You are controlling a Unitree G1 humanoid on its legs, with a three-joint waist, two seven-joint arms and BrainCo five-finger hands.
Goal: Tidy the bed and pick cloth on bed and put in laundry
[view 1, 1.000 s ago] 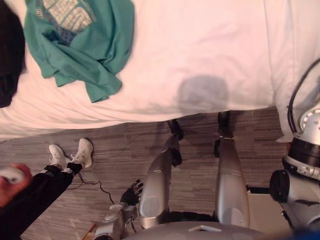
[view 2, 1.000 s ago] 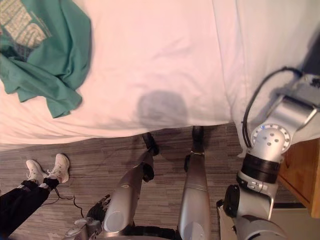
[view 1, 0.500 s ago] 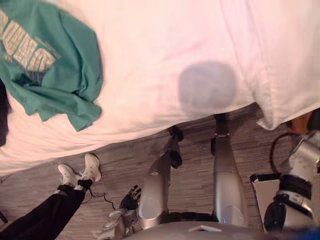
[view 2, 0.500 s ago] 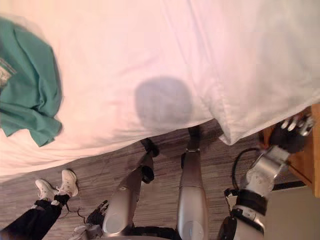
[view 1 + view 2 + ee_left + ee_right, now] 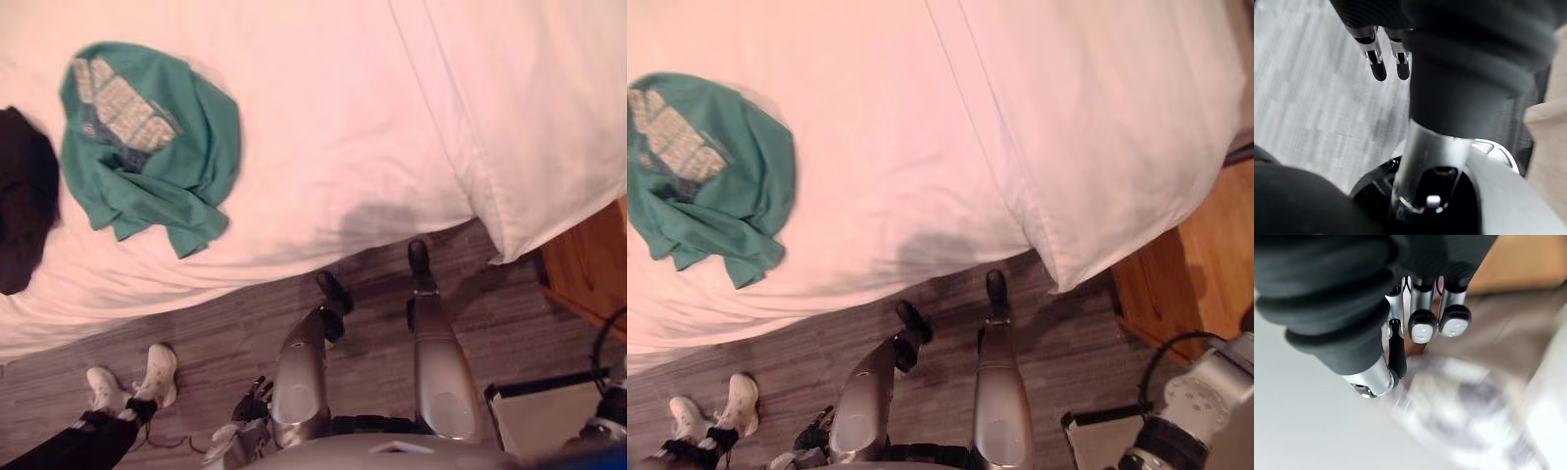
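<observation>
You had the left hand [image 5: 251, 399] hanging low beside the robot, over the grey plank floor [image 5: 225, 313], its fingers [image 5: 1376, 68] straight and loose, holding nothing. Your right hand [image 5: 1422, 325] had its fingers nearly closed on something. A person's white sneakers [image 5: 132, 382] stood on the floor to the left, near the bed's edge. A wooden nightstand [image 5: 588, 274] sat at the right. On the white bed [image 5: 333, 127], the crumpled green T-shirt [image 5: 147, 147] lay toward the left, a black garment [image 5: 24, 211] just beside it, and a white pillow [image 5: 529, 108] well apart on the right.
</observation>
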